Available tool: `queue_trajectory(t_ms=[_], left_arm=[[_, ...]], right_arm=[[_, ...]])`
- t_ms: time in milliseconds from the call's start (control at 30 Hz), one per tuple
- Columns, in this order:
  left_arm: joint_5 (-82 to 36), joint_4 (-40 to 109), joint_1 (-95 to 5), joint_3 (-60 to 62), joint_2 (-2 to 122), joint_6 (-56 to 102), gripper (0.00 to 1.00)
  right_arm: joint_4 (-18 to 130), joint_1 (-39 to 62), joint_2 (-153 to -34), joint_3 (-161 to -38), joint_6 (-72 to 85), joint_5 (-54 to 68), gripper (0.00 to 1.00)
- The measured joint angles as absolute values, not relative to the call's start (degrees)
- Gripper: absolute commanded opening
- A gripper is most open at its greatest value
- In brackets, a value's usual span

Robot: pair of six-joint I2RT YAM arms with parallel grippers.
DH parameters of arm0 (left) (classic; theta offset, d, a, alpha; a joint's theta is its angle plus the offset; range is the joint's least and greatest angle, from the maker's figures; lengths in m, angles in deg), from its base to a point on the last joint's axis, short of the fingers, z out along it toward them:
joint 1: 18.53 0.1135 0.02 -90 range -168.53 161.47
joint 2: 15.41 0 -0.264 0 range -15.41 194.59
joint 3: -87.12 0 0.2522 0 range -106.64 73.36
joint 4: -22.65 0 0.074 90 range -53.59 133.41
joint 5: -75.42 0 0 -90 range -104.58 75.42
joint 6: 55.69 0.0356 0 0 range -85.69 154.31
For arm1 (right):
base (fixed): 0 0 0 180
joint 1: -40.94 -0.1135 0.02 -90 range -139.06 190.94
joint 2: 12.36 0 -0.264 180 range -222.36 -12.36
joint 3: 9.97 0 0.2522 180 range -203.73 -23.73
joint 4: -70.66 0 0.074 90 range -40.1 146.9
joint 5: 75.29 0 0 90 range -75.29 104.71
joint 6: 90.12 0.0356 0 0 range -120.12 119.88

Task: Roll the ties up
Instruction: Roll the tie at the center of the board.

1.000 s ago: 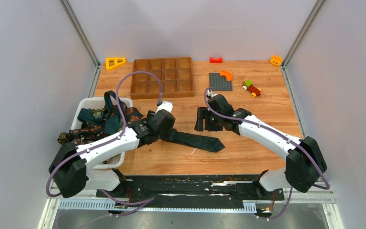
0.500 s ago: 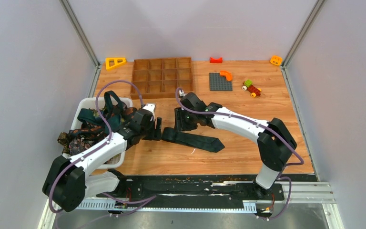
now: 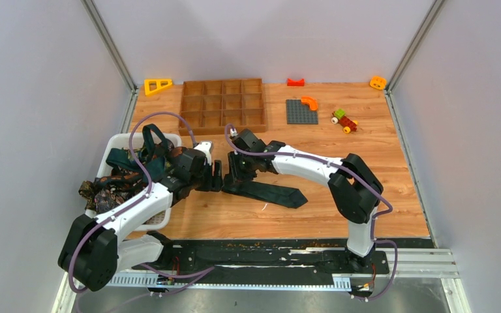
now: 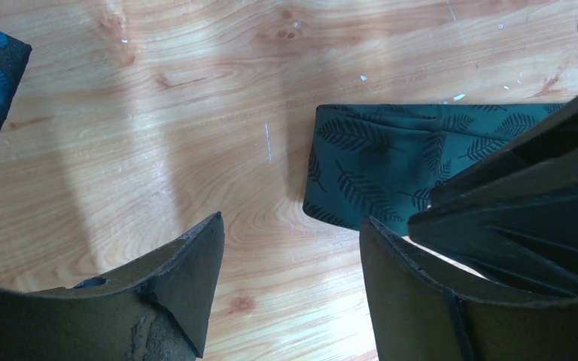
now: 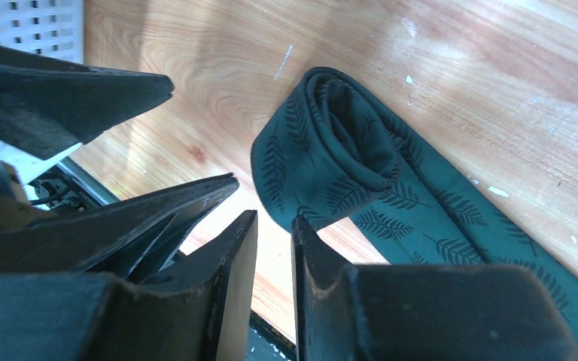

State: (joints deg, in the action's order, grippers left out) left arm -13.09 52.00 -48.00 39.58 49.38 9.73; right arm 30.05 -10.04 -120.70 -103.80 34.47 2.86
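Top external: we see the left gripper (image 3: 216, 176) and right gripper (image 3: 232, 175) lowered side by side at the tie (image 3: 271, 191)'s rolled end. The left gapes; the right is nearly closed, empty.

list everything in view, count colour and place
dark green leaf-print fabric tie: 1, centre, left end rolled
patterned fabric ties: several, teal and brown, in basket
white plastic basket: 1, left edge
wooden compartment tray: 1, brown, back centre
yellow triangular toy: 1, back left
red block: 1, back edge
grey baseplate: 1, right of tray, orange curved piece at its corner
brick toy car: 1, multicoloured, beside baseplate
orange block: 1, back right corner
left gripper: black, open, beside rolled end
right gripper: black, nearly shut, by rolled end
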Motion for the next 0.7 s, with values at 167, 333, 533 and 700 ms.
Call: queue_trajectory(t_ms=[167, 333, 533, 700], left_arm=[[-13.55, 50.47, -47.93, 40.06, 49.38, 9.73, 0.73], [-15.86, 48.90, -47.74, 40.78, 49.69, 9.75, 0.73], [-18.22, 45.99, -47.74, 40.95, 51.11, 9.77, 0.74], [-19.36, 44.31, -47.72, 41.17, 52.22, 9.77, 0.73]], right_arm=[[29.74, -9.99, -122.23, -103.89, 34.51, 2.94, 0.23], [29.87, -9.51, -122.23, -103.65, 34.47, 3.31, 0.22], [29.81, -8.60, -122.27, -101.97, 34.34, 3.73, 0.22], [29.78, -8.20, -122.40, -101.27, 34.29, 3.75, 0.22]])
